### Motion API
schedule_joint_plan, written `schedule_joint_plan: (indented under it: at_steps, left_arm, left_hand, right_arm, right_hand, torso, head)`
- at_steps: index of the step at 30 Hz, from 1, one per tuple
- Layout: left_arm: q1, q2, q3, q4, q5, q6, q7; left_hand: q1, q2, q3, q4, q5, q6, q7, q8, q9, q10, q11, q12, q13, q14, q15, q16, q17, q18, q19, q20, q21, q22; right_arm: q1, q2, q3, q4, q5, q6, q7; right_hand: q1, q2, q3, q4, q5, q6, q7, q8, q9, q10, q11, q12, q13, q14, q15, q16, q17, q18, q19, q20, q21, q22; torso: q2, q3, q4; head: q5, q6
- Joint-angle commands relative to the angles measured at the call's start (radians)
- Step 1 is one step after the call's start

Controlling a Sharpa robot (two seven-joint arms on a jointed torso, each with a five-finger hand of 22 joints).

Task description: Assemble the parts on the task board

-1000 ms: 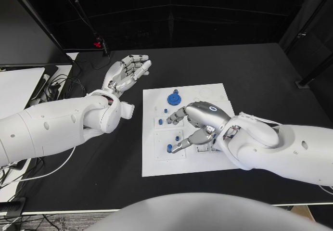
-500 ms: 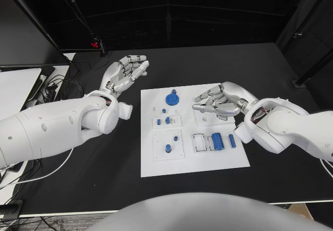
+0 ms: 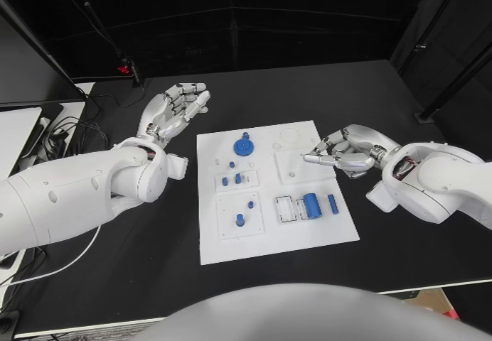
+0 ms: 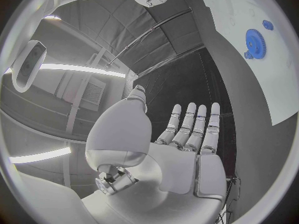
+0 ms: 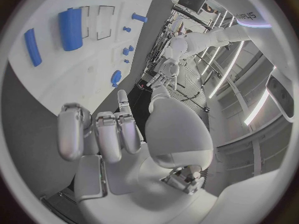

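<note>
Right hand (image 3: 347,154) had withdrawn from above the task board (image 3: 273,234) to its right edge.
Its fingers were curled, grasping nothing; left hand (image 3: 176,108) was spread, released, beyond the board's left corner. Blue parts (image 3: 313,207) lay on the board.

R hand (image 5: 118,139) rises mid-frame w/ fingers curled inward, nothing in them. Beyond the fingertips lies the white task board (image 5: 56,15) on the dark tabletop (image 5: 37,114). On the board: a large blue cylinder (image 5: 70,29) in a rectangular recess, a slim blue bar (image 5: 32,47) beside it, several small blue pegs (image 5: 128,51), and a blue gear (image 5: 116,77) near the far edge. L hand (image 5: 163,70) hovers past the board, fingers spread.
</note>
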Motion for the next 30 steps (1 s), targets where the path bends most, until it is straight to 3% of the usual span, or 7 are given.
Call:
schedule_joint_plan:
  at_steps: [1,5,9,12,16,22,30]
  left_arm:
    - [0.002,0.003,0.001,-0.001,0.002,-0.004,0.127]
    - [0.002,0.002,0.001,-0.001,0.002,-0.003,0.126]
    - [0.002,0.001,0.001,-0.001,0.002,-0.003,0.126]
    - [0.002,0.000,0.001,0.000,0.002,-0.002,0.126]
    - [0.002,-0.003,0.001,0.001,0.002,-0.001,0.126]
    - [0.001,-0.007,0.001,0.002,0.002,-0.001,0.126]
    - [0.001,-0.009,0.001,0.003,0.002,-0.001,0.126]
  left_hand:
    - [-0.001,0.009,0.000,-0.002,0.005,-0.007,0.153,0.007,-0.002,-0.005,-0.004,0.009,-0.002,-0.004,-0.002,0.009,-0.003,0.006,0.010,0.002,0.006,0.002]
    - [-0.001,0.010,0.000,-0.002,0.005,-0.007,0.153,0.008,-0.002,-0.005,-0.004,0.009,-0.002,-0.004,-0.002,0.009,-0.004,0.006,0.009,0.002,0.006,0.001]
    - [-0.001,0.010,0.000,-0.002,0.005,-0.007,0.153,0.008,-0.002,-0.005,-0.004,0.009,-0.002,-0.004,-0.002,0.010,-0.004,0.006,0.009,0.002,0.006,0.001]
    - [-0.001,0.010,0.000,-0.002,0.005,-0.007,0.153,0.008,-0.002,-0.005,-0.004,0.009,-0.002,-0.004,-0.002,0.010,-0.004,0.006,0.009,0.002,0.006,0.001]
    - [-0.001,0.011,0.000,-0.002,0.005,-0.007,0.153,0.008,-0.003,-0.005,-0.004,0.010,-0.003,-0.004,-0.002,0.010,-0.005,0.006,0.009,0.002,0.006,0.000]
    - [-0.001,0.011,0.000,-0.002,0.005,-0.007,0.153,0.008,-0.003,-0.005,-0.004,0.010,-0.003,-0.004,-0.002,0.010,-0.005,0.006,0.009,0.002,0.006,0.000]
    - [-0.001,0.011,0.000,-0.002,0.005,-0.007,0.153,0.008,-0.003,-0.005,-0.004,0.010,-0.003,-0.004,-0.002,0.010,-0.005,0.006,0.009,0.002,0.006,0.000]
  right_arm:
    - [0.001,-0.013,-0.001,0.016,-0.157,0.019,-0.133]
    - [0.000,-0.026,-0.002,0.035,-0.236,0.039,-0.239]
    - [-0.002,-0.032,-0.003,0.049,-0.294,0.075,-0.338]
    - [-0.006,-0.029,-0.004,0.053,-0.340,0.101,-0.395]
    - [-0.013,-0.020,-0.005,0.056,-0.383,0.131,-0.443]
    - [-0.019,-0.005,-0.006,0.058,-0.406,0.191,-0.490]
    - [-0.041,0.024,-0.007,0.054,-0.414,0.223,-0.510]
  right_hand:
    - [0.015,-0.007,0.009,0.000,0.033,-0.011,-0.009,0.031,0.010,0.107,-0.003,0.003,0.263,0.106,0.000,0.002,0.263,-0.022,0.066,-0.003,0.063,0.222]
    - [0.006,-0.013,0.013,0.000,0.042,-0.025,-0.011,0.073,0.025,0.107,-0.011,0.003,0.263,0.106,-0.002,0.002,0.263,-0.039,0.100,-0.009,0.124,0.253]
    - [-0.009,-0.006,0.016,0.000,0.042,-0.035,-0.012,0.104,0.035,0.107,-0.010,0.003,0.263,0.106,-0.013,0.002,0.263,-0.045,0.110,-0.018,0.143,0.262]
    - [-0.021,-0.003,0.016,0.001,0.036,-0.036,-0.012,0.118,0.040,0.107,-0.010,0.003,0.263,0.106,-0.019,0.002,0.263,-0.045,0.110,-0.023,0.144,0.263]
    - [-0.028,-0.005,0.016,0.001,0.028,-0.034,-0.016,0.132,0.044,0.107,-0.013,0.003,0.263,0.106,-0.022,0.002,0.263,-0.045,0.110,-0.026,0.144,0.263]
    - [-0.040,-0.010,0.016,0.001,0.015,-0.032,-0.019,0.147,0.049,0.107,-0.017,0.003,0.263,0.106,-0.024,0.002,0.263,-0.045,0.110,-0.028,0.144,0.263]
    - [-0.045,-0.011,0.017,0.001,0.008,-0.031,-0.021,0.155,0.051,0.107,-0.019,0.003,0.263,0.106,-0.025,0.002,0.263,-0.045,0.110,-0.029,0.144,0.263]
  torso:
    - [0.000,0.0005,-0.0028]
    - [0.000,0.0007,-0.0054]
    - [0.000,0.0014,-0.0021]
    - [0.000,0.0008,-0.0035]
    - [0.001,0.0009,-0.0067]
    - [0.001,0.0010,-0.0028]
    - [0.000,0.0011,-0.0024]
  head:
    - [-0.006,0.000]
    - [-0.014,0.000]
    - [-0.039,0.000]
    - [-0.050,0.000]
    - [-0.056,0.000]
    - [-0.069,0.000]
    - [-0.070,0.000]
